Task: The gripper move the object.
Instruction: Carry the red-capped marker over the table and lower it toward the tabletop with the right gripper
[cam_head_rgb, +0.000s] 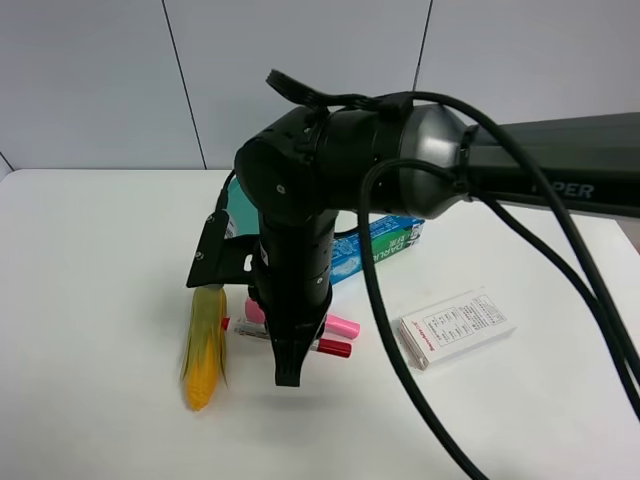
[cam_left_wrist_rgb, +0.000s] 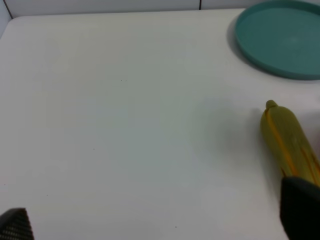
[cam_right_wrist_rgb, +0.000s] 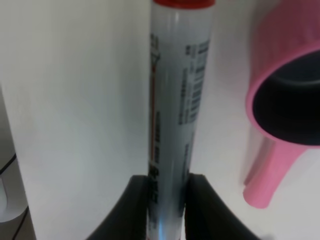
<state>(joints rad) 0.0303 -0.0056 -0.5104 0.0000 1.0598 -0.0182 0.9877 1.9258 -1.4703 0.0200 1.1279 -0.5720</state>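
Note:
The white marker pen with a red cap (cam_head_rgb: 333, 348) is held above the white table, mostly hidden under my right arm in the exterior view. In the right wrist view its printed barrel (cam_right_wrist_rgb: 172, 115) runs between the two dark fingers (cam_right_wrist_rgb: 130, 210), which press on both sides of it. My right gripper (cam_head_rgb: 289, 362) points straight down and is shut on the pen (cam_right_wrist_rgb: 167, 200). The pen is off the table. My left gripper (cam_left_wrist_rgb: 157, 222) shows only two dark fingertips (cam_left_wrist_rgb: 15, 225) far apart, open and empty over bare table.
A yellow corn cob (cam_head_rgb: 203, 350) lies just left of the pen; it also shows in the left wrist view (cam_left_wrist_rgb: 290, 145). A pink hollow thing with a handle lies beside the marker. A blue-green toothpaste box (cam_head_rgb: 385, 240), a teal plate (cam_left_wrist_rgb: 280, 37) and a small white box (cam_head_rgb: 455, 327) lie nearby.

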